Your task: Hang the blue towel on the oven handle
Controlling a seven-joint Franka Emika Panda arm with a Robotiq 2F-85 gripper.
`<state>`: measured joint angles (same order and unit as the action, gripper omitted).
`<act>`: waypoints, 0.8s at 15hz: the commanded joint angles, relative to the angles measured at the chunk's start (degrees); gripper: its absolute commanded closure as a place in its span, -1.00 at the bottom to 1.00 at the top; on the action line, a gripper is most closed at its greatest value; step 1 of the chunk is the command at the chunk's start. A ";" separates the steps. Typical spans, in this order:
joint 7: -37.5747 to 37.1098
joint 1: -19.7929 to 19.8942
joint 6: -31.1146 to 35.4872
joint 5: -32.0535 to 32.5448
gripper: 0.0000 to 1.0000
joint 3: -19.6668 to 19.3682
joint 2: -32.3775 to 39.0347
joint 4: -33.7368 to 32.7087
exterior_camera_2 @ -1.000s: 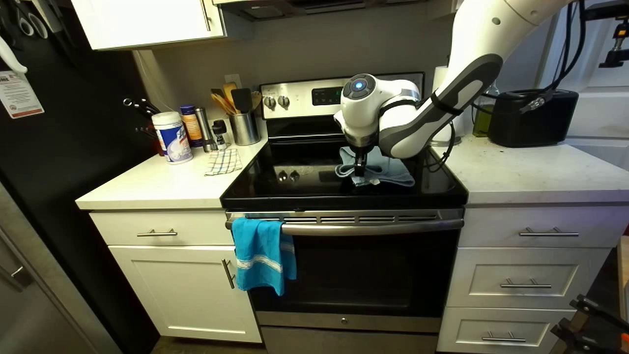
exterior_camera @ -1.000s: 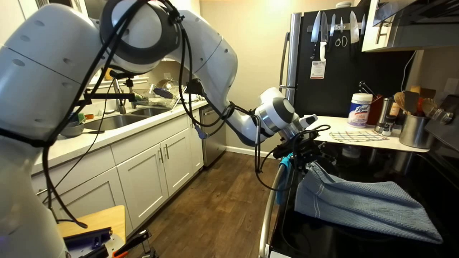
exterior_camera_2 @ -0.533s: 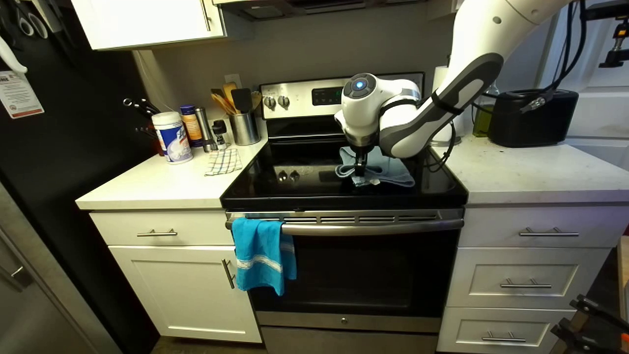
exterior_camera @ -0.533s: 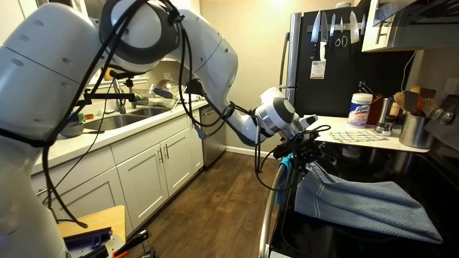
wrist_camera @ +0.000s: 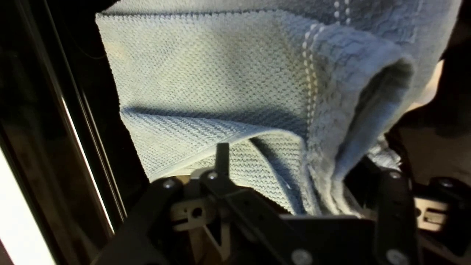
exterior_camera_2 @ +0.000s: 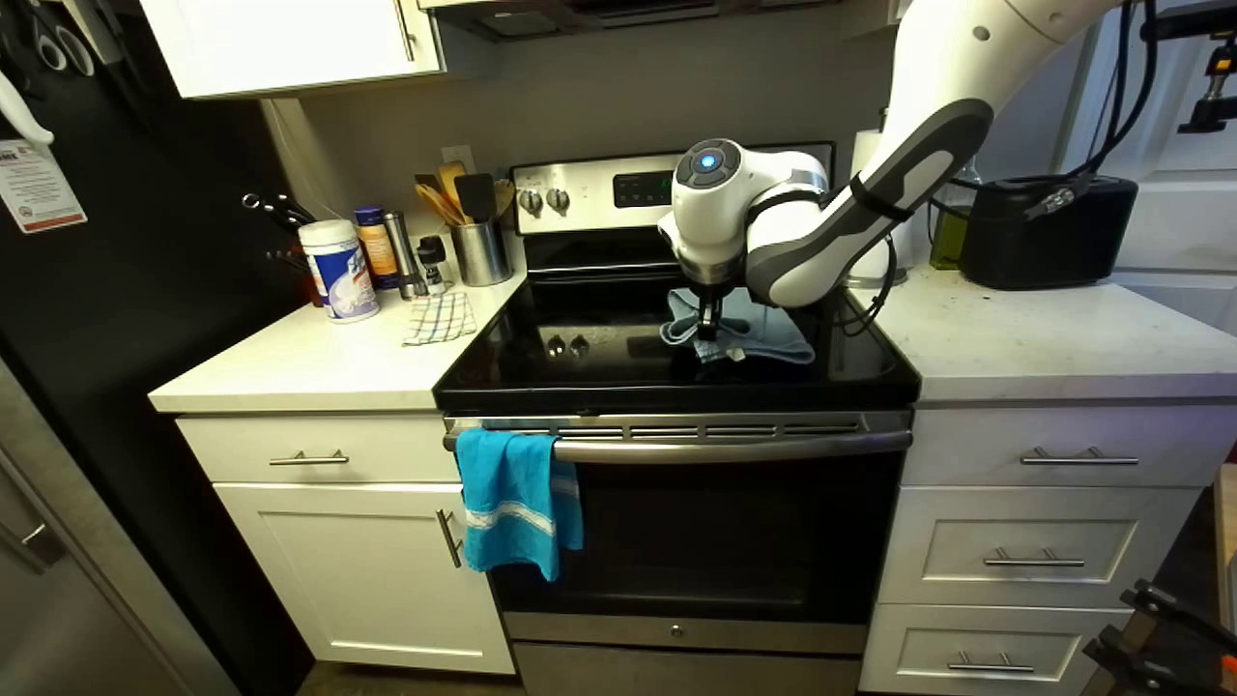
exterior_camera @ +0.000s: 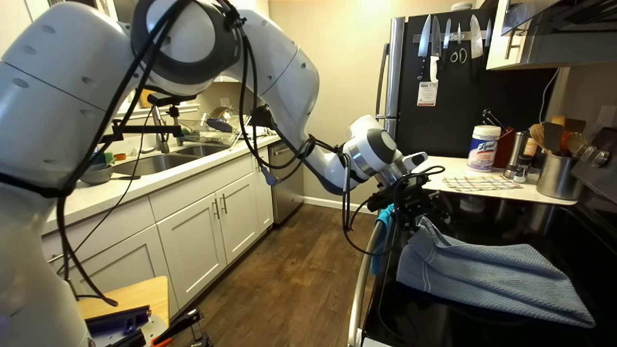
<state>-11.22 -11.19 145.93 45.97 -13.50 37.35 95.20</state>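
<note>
The grey-blue towel (exterior_camera: 491, 274) lies loosely folded on the black cooktop. One end of it stands up in a fold under my gripper (exterior_camera: 426, 219). In an exterior view the gripper (exterior_camera_2: 708, 333) points down at the front part of the towel (exterior_camera_2: 768, 333). In the wrist view my gripper (wrist_camera: 294, 158) is open. One finger (wrist_camera: 222, 158) stands well apart from the other, and the raised fold (wrist_camera: 327, 154) lies between them, nearer the right one. The towel's lower end is hidden behind the gripper body. The steel oven handle (exterior_camera_2: 734, 451) runs along the stove front.
A turquoise towel (exterior_camera_2: 517, 498) hangs over the left end of the handle. A wipes tub (exterior_camera_2: 338, 271), utensil holder (exterior_camera_2: 481, 253) and checked cloth (exterior_camera_2: 440, 319) are on the counter left of the stove. A black toaster (exterior_camera_2: 1049, 232) stands on the right. Cables hang from the arm.
My gripper has narrowed slightly. The raised end of the towel beside it has hardly moved. The rest of the towel has stayed in place.
</note>
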 commanded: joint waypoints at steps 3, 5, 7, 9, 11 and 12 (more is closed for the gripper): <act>-0.85 1.19 0.17 1.09 0.33 1.57 -2.28 2.86; -0.81 1.21 0.07 1.08 0.59 1.76 -2.24 2.88; -0.74 1.25 -0.06 1.06 0.86 1.94 -2.18 2.80; -0.59 1.27 -0.38 0.90 0.04 2.12 -1.96 2.46; -0.53 1.27 -0.51 0.84 -0.09 2.23 -1.92 2.40; -0.51 1.28 -0.53 0.83 -0.20 2.28 -1.92 2.41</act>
<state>-11.22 -10.78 145.91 45.97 -12.33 37.35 95.52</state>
